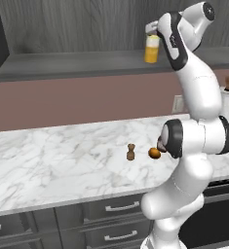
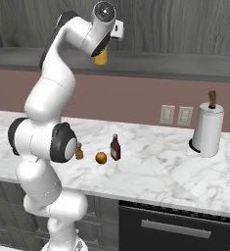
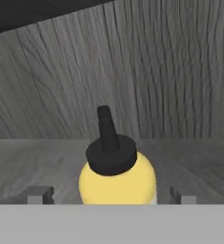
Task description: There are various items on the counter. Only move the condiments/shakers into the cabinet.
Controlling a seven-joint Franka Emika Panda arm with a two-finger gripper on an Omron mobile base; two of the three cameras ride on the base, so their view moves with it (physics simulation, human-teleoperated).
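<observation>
The tool (image 3: 111,194) stood apart around the yellow squeeze bottle (image 1: 152,48) resting on the cabinet ledge (image 1: 77,64), apparently releasing it; the next move called for backing straight off, then fetching the wooden shaker (image 1: 131,152) from the countertop (image 1: 62,160).

On the white grey-veined marble countertop (image 2: 155,171): one small brown wooden mill-shaped shaker (image 1: 130,152), one dark red-brown sauce bottle (image 2: 115,147), one small round orange fruit (image 2: 101,157) and one white paper towel roll (image 2: 207,129) (on a stand with a brown post). One yellow squeeze bottle with a dark pointed cap (image 3: 117,171) stands on the flat grey cabinet shelf (image 1: 62,65). Two pale wall outlets (image 2: 175,115) sit side by side.
</observation>
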